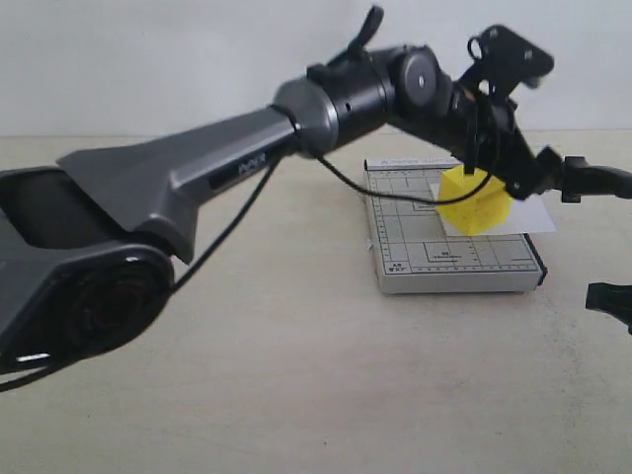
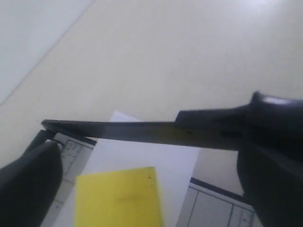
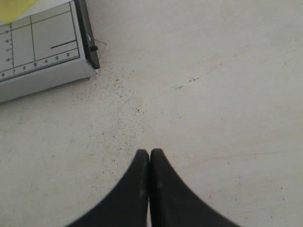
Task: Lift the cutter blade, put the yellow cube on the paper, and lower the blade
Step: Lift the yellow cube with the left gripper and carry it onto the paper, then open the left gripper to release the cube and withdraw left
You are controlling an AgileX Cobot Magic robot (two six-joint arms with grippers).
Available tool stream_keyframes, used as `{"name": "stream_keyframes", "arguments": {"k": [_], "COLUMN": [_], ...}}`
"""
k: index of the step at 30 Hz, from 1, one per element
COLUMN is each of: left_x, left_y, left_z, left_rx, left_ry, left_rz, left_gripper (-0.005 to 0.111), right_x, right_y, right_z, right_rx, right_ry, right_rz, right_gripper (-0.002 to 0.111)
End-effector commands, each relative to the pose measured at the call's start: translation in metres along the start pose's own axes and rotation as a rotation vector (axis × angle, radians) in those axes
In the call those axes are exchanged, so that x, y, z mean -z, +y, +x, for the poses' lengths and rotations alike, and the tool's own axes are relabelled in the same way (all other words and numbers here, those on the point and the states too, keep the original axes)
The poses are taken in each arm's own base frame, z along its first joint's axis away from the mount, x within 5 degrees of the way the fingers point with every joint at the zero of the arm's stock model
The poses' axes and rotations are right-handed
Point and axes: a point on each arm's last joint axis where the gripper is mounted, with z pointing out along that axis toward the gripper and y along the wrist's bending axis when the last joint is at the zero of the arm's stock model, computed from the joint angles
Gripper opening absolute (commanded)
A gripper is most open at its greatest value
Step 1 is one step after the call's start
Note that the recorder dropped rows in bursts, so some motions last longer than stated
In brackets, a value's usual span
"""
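The yellow cube (image 1: 472,200) (image 2: 118,198) sits on the white paper (image 1: 523,217) (image 2: 142,153), which lies on the grey gridded cutter base (image 1: 444,252) and overhangs its edge. The cutter blade (image 2: 142,131) slants up above paper and cube, and its thick handle (image 1: 592,180) (image 2: 274,118) points right. My left gripper (image 1: 528,173) (image 2: 149,149) reaches over the cube with its jaws wide apart. The handle lies against one finger (image 2: 272,189); no clamping shows. My right gripper (image 1: 607,299) (image 3: 150,152) is shut and empty above bare table, near the base's corner (image 3: 87,52).
The left arm (image 1: 247,163) stretches across the table from the left, over the cutter's far side. A black cable (image 1: 375,193) hangs from it above the base. A pale wall (image 1: 197,49) stands behind the table.
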Motion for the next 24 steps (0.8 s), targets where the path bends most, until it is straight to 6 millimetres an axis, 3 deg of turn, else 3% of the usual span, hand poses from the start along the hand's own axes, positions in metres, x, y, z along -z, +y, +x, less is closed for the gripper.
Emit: {"name": "stream_keyframes", "arguments": {"k": [1, 5, 6, 10, 15, 19, 21, 24], "left_x": [0.042, 0.051, 0.053, 0.055, 0.057, 0.063, 0.066, 0.070], "left_y": [-0.002, -0.004, -0.005, -0.005, -0.003, -0.010, -0.013, -0.025], "left_z": [-0.028, -0.012, -0.006, 0.004, -0.006, -0.011, -0.005, 0.036], "left_rx": [0.035, 0.026, 0.038, 0.138, 0.296, 0.298, 0.316, 0.361], "left_ry": [0.077, 0.305, 0.368, 0.479, 0.403, 0.374, 0.383, 0.460], "left_rz": [0.025, 0.045, 0.050, 0.027, -0.018, 0.040, 0.046, 0.044], "left_gripper": [0.062, 0.012, 0.006, 0.005, 0.004, 0.004, 0.004, 0.004], "right_x": [0.000, 0.000, 0.000, 0.000, 0.000, 0.000, 0.000, 0.000], "right_y": [0.000, 0.000, 0.000, 0.000, 0.000, 0.000, 0.000, -0.001], "right_z": [0.000, 0.000, 0.000, 0.001, 0.001, 0.001, 0.001, 0.002], "right_rx": [0.001, 0.001, 0.001, 0.001, 0.004, 0.003, 0.003, 0.003], "right_ry": [0.006, 0.007, 0.009, 0.017, 0.017, 0.021, 0.021, 0.027], "right_rz": [0.002, 0.002, 0.003, 0.005, 0.005, 0.006, 0.006, 0.007], "right_gripper": [0.000, 0.000, 0.000, 0.000, 0.000, 0.000, 0.000, 0.000]}}
